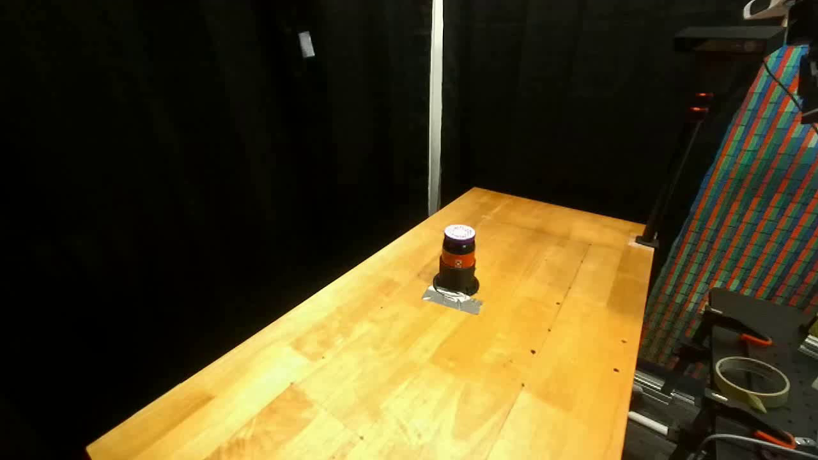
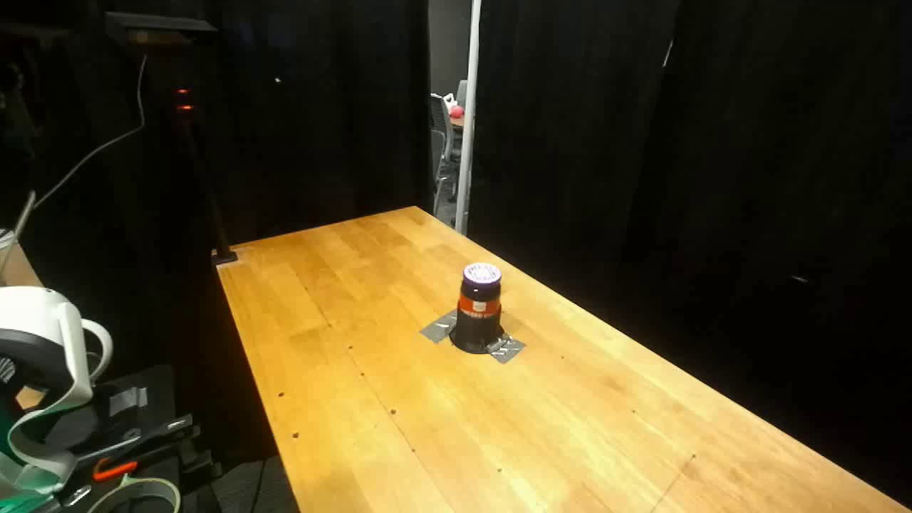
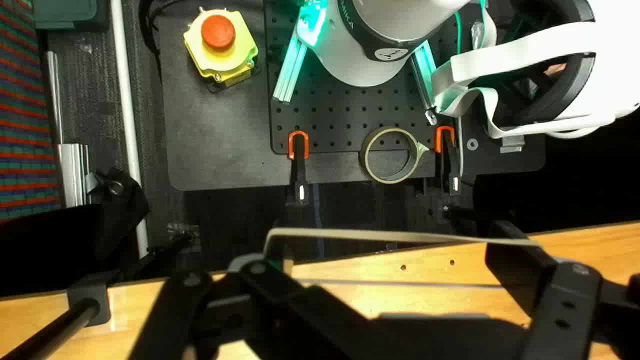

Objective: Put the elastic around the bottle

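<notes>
We saw a yellowish wooden counter [image 1: 396,383], patched in lighter and darker tones and dotted with small dark holes [image 2: 393,412]. In both exterior views we found the bottle [image 1: 459,259] standing upright, a flared black base [image 1: 457,278] at its bottom, grey tape [image 2: 509,350] lapping that base. A post's foot [image 2: 225,258] sat at one corner.
</notes>
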`<act>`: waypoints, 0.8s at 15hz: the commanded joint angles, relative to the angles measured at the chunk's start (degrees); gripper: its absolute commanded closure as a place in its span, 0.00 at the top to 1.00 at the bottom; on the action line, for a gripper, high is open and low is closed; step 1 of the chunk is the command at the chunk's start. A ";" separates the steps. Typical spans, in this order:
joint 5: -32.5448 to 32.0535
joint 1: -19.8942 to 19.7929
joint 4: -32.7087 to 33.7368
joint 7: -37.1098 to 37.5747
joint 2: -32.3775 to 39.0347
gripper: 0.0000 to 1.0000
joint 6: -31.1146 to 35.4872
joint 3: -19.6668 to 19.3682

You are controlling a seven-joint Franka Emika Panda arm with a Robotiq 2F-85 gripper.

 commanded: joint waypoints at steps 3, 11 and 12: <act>0.07 -0.12 0.43 -0.06 -0.08 1.00 -0.03 0.10; 1.23 3.53 4.34 4.23 6.41 1.00 4.91 6.22; 1.30 4.40 5.35 5.43 8.35 1.00 6.68 7.85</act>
